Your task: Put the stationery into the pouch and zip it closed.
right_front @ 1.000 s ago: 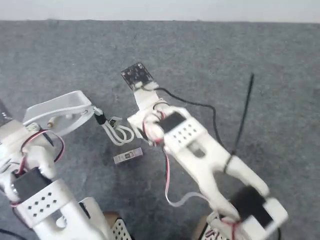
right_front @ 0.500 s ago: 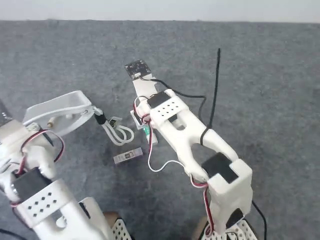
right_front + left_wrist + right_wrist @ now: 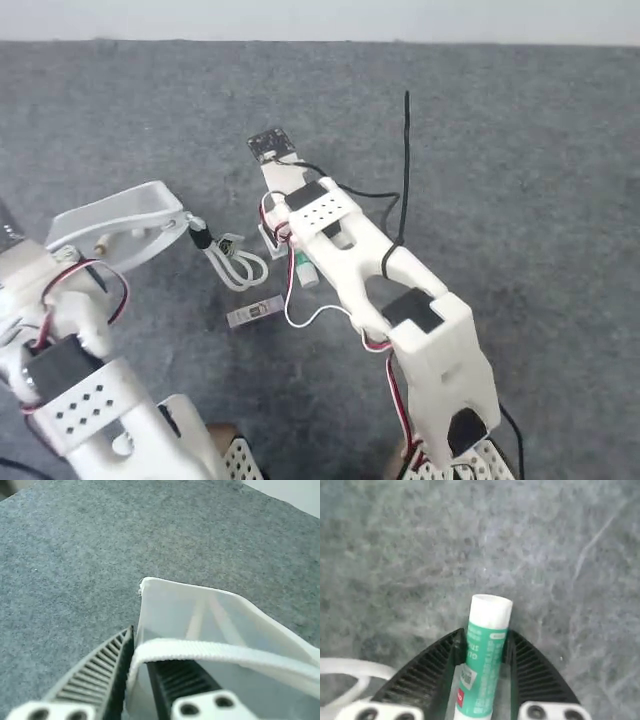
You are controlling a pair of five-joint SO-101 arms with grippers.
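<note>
Grey fuzzy felt covers the table [image 3: 520, 150] and runs back to a pale wall, with plenty of bare room on the far and right sides. Mid-table, the right gripper [image 3: 486, 636] has its ribbed black fingers clamped on a smooth green-and-white glue stick [image 3: 487, 652]. The stick's round white cap pokes out past the tips toward the felt. Over on the left, the left gripper [image 3: 139, 650] has its fingers pinched together on the woven rim of the pouch [image 3: 215, 620]. It's a milky, see-through thing with its mouth gaping, held apart from the stick. Between them lie a looped white cord [image 3: 238, 268] and a small pale rectangular block [image 3: 255, 312].
</note>
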